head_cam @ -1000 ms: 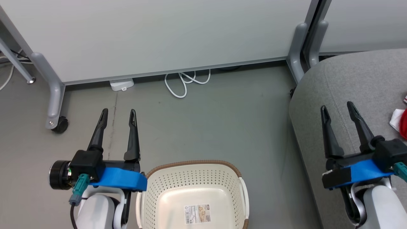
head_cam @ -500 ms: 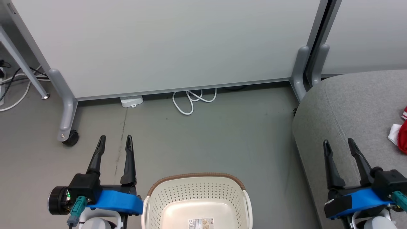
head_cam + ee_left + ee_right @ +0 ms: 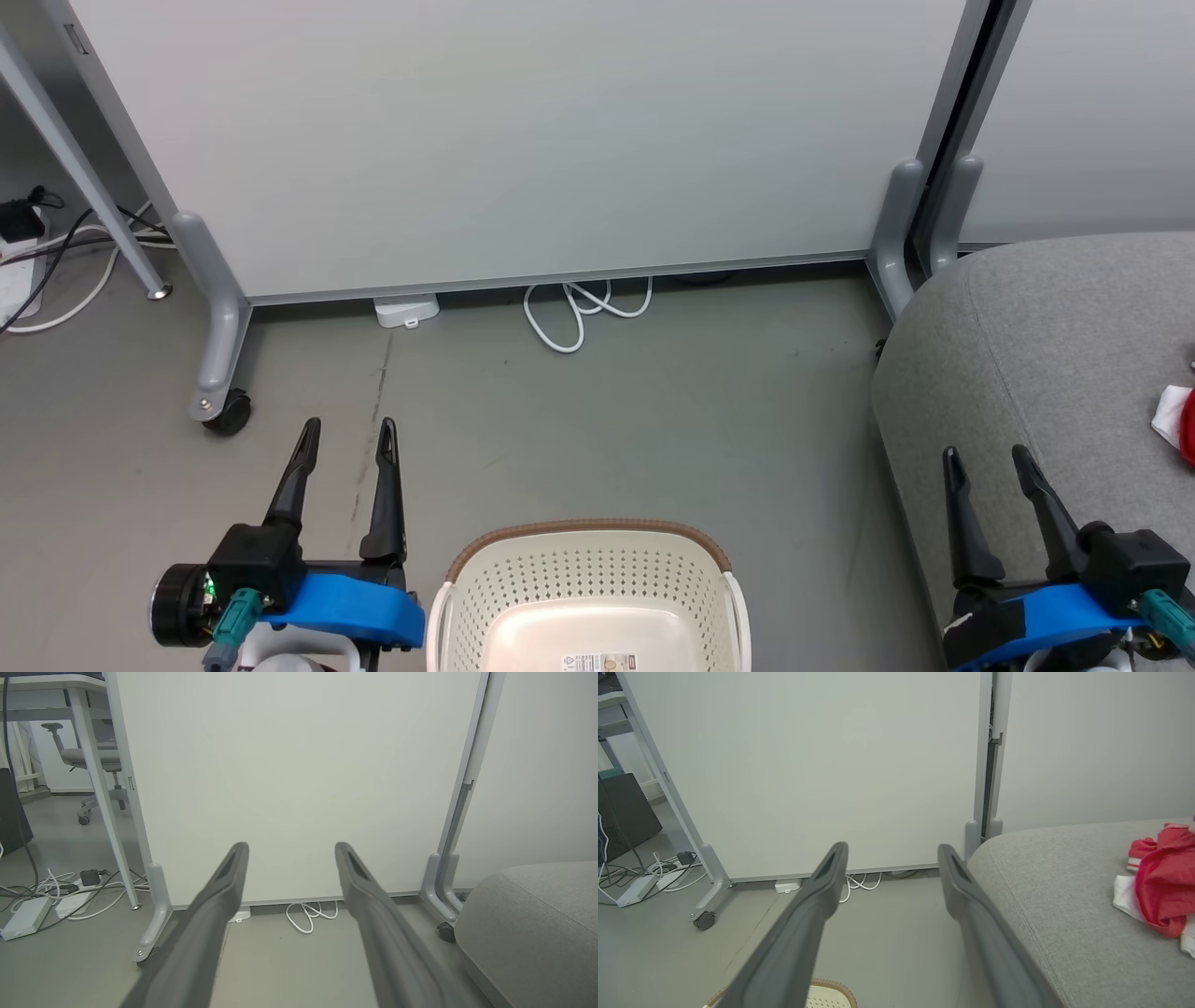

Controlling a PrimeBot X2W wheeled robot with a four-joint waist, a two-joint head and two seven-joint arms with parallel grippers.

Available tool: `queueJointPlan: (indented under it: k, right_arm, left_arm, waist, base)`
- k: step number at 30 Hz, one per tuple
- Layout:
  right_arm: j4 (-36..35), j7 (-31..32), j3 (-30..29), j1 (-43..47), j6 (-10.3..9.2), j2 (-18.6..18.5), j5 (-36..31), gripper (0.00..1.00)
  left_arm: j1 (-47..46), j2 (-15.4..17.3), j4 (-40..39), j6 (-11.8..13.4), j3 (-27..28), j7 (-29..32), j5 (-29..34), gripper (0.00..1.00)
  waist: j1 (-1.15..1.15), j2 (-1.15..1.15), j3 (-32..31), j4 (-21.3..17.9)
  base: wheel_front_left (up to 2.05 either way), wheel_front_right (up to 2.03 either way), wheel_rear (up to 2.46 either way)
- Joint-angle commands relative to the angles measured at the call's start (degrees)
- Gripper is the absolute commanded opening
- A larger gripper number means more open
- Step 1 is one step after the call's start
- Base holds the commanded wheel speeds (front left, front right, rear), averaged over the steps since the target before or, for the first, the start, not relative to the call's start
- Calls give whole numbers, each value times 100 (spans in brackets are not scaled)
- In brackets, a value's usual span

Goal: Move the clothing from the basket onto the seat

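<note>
The cream basket (image 3: 588, 583) with a brown rim stands on the floor at the bottom centre of the head view; what shows of its inside holds just a label sticker. Red and white clothing (image 3: 1160, 886) lies crumpled on the grey seat (image 3: 1064, 896) at the right, and a sliver of that clothing (image 3: 1178, 427) shows at the head view's right edge. My left gripper (image 3: 347, 434) hangs open over the floor, left of the basket. My right gripper (image 3: 985, 457) is open above the seat's (image 3: 1046, 355) front edge, empty. In the wrist views the left gripper (image 3: 289, 845) and right gripper (image 3: 892, 847) show spread fingers with nothing between them.
A white partition panel (image 3: 523, 140) on grey legs with a caster (image 3: 227, 411) stands behind the basket. A looped white cable (image 3: 583, 313) and an adapter (image 3: 407, 310) lie at its foot. Power strips and cables (image 3: 42, 896) lie at the left, near a table leg (image 3: 100, 798).
The head camera has tilted up and back, so basket and both grippers sit lower in the picture. Both grippers stay open and empty; the clothing stays on the seat.
</note>
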Motion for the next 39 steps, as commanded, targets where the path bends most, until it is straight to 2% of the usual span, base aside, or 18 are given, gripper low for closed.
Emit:
queueJointPlan:
  k: [1,11,12,18,39]
  right_arm:
    - [13,-4,-15,108,1,18,8,100]
    - [18,-4,-26,88,1,67,-36,100]
    - [26,0,-19,13,0,50,-3,0]
    - [309,80,-30,79,0,81,114,0]
    - [185,638,-74,-36,0,88,2341,0]
  left_arm:
    - [56,-10,14,-19,29,-26,8,100]
    - [53,-12,43,48,-9,-26,8,100]
    - [26,-3,38,33,-8,0,-10,0]
    - [218,-4,302,33,15,69,-123,0]
    - [104,-6,191,-29,307,628,-2363,0]
  waist:
    - [1,0,-2,-2]
    - [1,0,2,-26]
    - [1,0,2,-27]
    - [1,0,2,-31]
    - [1,0,3,-94]
  base:
    - [0,0,0]
    - [0,0,0]
    - [0,0,0]
    - [0,0,0]
    - [0,0,0]
